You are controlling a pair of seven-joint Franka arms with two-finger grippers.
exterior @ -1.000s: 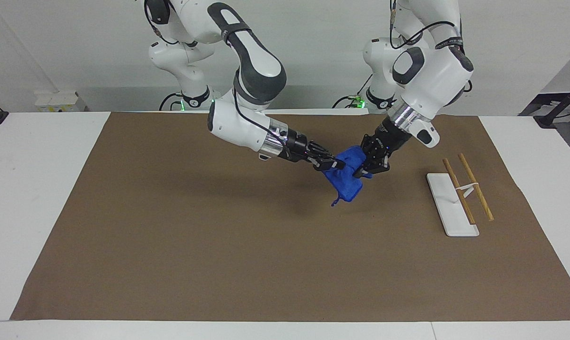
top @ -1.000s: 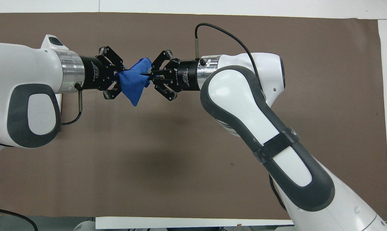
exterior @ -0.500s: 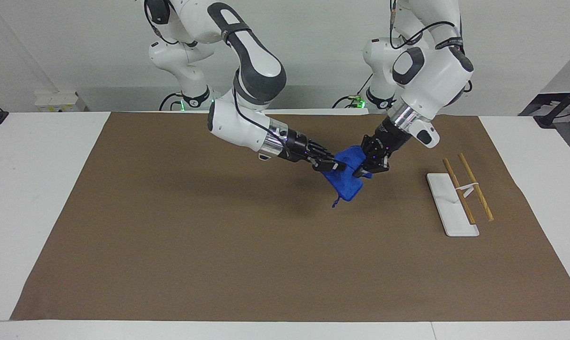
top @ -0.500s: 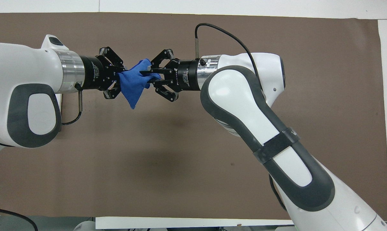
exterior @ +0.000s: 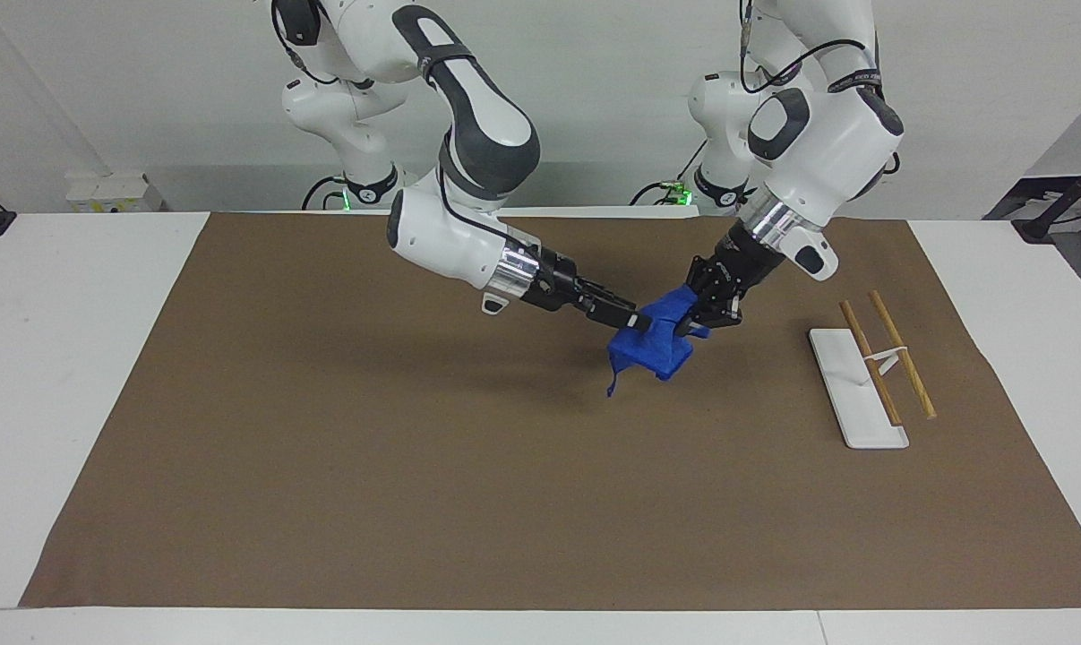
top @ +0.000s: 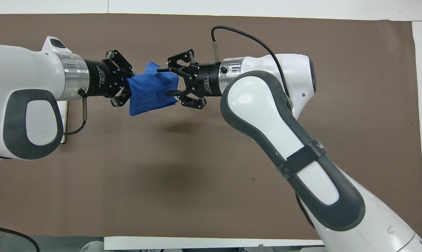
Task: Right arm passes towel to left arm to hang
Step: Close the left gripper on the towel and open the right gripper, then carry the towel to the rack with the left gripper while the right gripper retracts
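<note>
Overhead view, left gripper (top: 124, 87) pinching towel (top: 151, 92) above brown mat (top: 197, 168), right gripper (top: 169, 81) spread beside it, white rack (exterior: 858, 387) on mat.

Towel (exterior: 655, 348) plain bright blue. Mat (exterior: 415, 466) plain brown on white surface (exterior: 65, 340). Rack base (exterior: 853, 385) white; rack rods (exterior: 903, 367) tan wood. Arms white, grey panels; left tool (top: 125, 84) and right tool (top: 170, 82) black.

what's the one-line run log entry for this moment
phase: handover | towel: in air over mat | left end effector: shut on towel | right end effector: open at towel | rack: bare
</note>
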